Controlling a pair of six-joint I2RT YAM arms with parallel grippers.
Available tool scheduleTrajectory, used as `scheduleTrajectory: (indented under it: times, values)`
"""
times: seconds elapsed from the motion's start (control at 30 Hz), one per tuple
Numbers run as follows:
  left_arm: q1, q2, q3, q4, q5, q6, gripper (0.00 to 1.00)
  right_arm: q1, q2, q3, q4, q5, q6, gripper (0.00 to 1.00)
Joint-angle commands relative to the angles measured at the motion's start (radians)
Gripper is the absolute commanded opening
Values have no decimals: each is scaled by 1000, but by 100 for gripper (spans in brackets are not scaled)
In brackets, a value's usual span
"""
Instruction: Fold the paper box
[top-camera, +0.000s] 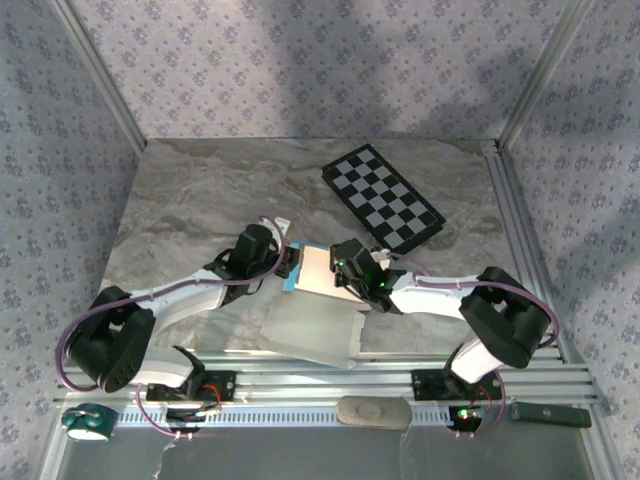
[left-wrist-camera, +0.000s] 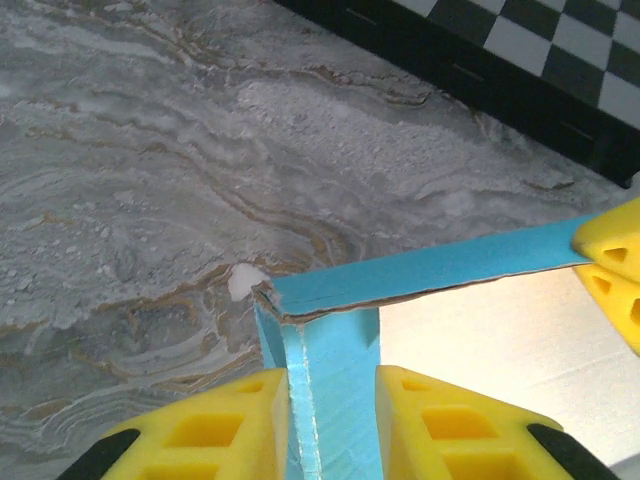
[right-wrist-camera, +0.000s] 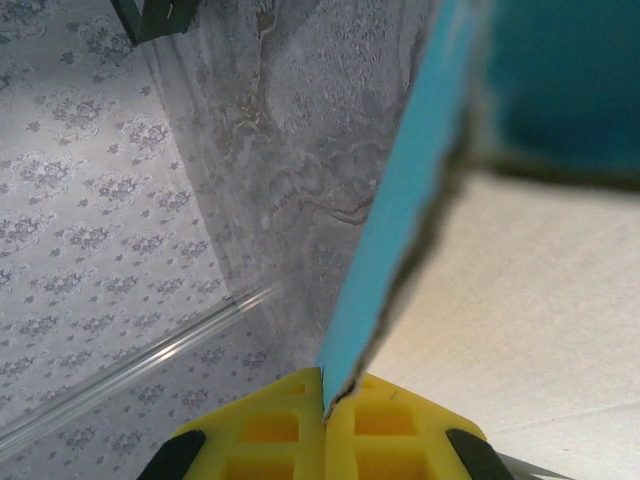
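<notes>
While the task is mid-fold, we note from the top external view that the paper box (top-camera: 318, 275) sits at the middle of the table (top-camera: 200, 200), just near of the checkerboard (top-camera: 385, 200). Its white face is up and a turquoise wall is raised on its left side. The left gripper (top-camera: 287, 262) meets that side and the right gripper (top-camera: 345, 270) is at the opposite side. A broad white flap lies flat toward the arm bases, so we judge the sheet's long axis runs far-to-near, open face upward.

Left wrist: two turquoise walls meet at a raised corner, with bare marble beyond it. One yellow finger (left-wrist-camera: 210, 430) stands on each side of the near wall, close against it. Whether they clamp it or only bracket it, we cannot tell. The other gripper's fingers (left-wrist-camera: 610, 250) hold the far wall's end at the right edge.

Right wrist: the jaws are clenched on the lower edge of an upright turquoise wall, the box's white inner face to its right.

Step in hand, as we judge it: standing the side walls and squaring the corner. The next move probably calls for tucking a tabbed flap while both walls are kept upright, then bringing the flat near flap over.
</notes>
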Motion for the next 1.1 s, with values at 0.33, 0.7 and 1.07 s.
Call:
scheduleTrajectory:
  times: [0.33,0.7,1.07]
  values:
    - [63,-16,1,38,16,-36,44,-95,87,51,318,-83,-302,0]
    - [169,-208,-89,105,189,-83,50,-135,139,65,373,-161,-344,0]
    - [463,106,-6,97,376,-140,31,-178,179,81,392,-273,-356,0]
